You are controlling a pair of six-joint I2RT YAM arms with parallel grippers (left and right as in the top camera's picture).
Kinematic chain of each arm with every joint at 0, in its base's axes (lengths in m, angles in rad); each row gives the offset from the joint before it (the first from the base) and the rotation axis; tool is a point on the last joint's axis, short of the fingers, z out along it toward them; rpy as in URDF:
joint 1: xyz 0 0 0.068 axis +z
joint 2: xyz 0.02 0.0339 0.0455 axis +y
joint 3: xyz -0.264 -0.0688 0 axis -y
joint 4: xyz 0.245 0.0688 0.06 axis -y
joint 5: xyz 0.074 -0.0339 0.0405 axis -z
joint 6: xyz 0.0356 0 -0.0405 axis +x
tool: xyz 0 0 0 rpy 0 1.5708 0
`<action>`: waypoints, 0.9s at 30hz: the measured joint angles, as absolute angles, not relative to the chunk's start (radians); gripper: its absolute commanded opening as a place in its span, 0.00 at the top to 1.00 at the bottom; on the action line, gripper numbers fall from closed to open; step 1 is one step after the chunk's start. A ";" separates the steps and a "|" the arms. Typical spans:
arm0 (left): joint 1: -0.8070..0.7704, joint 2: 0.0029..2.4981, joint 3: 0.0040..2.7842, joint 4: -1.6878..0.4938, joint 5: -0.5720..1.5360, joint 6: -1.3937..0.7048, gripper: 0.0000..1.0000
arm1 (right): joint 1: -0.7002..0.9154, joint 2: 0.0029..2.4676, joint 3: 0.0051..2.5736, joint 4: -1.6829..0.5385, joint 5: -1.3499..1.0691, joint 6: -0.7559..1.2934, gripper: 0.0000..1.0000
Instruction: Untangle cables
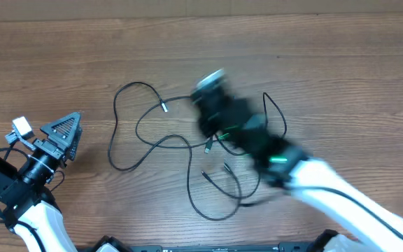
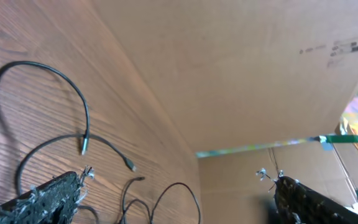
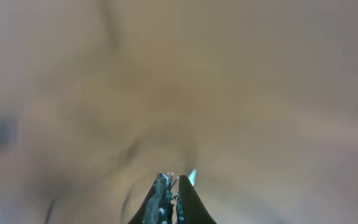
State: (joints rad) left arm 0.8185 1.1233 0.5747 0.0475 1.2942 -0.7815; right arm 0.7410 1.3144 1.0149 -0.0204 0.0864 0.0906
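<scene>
At the left edge of the table (image 1: 327,63), the left gripper (image 1: 67,136) sits with its fingers spread wide, holding nothing and well apart from the work. Toward the middle lie the cables (image 1: 189,145), thin black strands in slack loops on the wood. One wide loop stands out to the left and ends in a silver plug (image 1: 164,107), and it looks nearly free. Nearer the centre the strands cross one another several times, so I judge the untangling well short of done, with no strand yet laid out alone. To the right, the right gripper (image 1: 212,94) hangs blurred over the heap. In its wrist view the fingers (image 3: 161,198) are pressed together (a small bright tip shows just beside them, but I cannot tell whether a strand is pinched). Separating the central crossings is what remains.
</scene>
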 measured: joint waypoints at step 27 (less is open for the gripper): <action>0.818 1.123 0.575 0.047 1.306 -0.779 0.00 | 0.316 1.409 1.025 -0.416 -0.568 -0.028 0.43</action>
State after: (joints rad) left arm 0.8181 1.1233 0.5747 0.0475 1.3064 -0.7788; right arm 0.3157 1.4094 1.0252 -0.4156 -0.5678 -0.0277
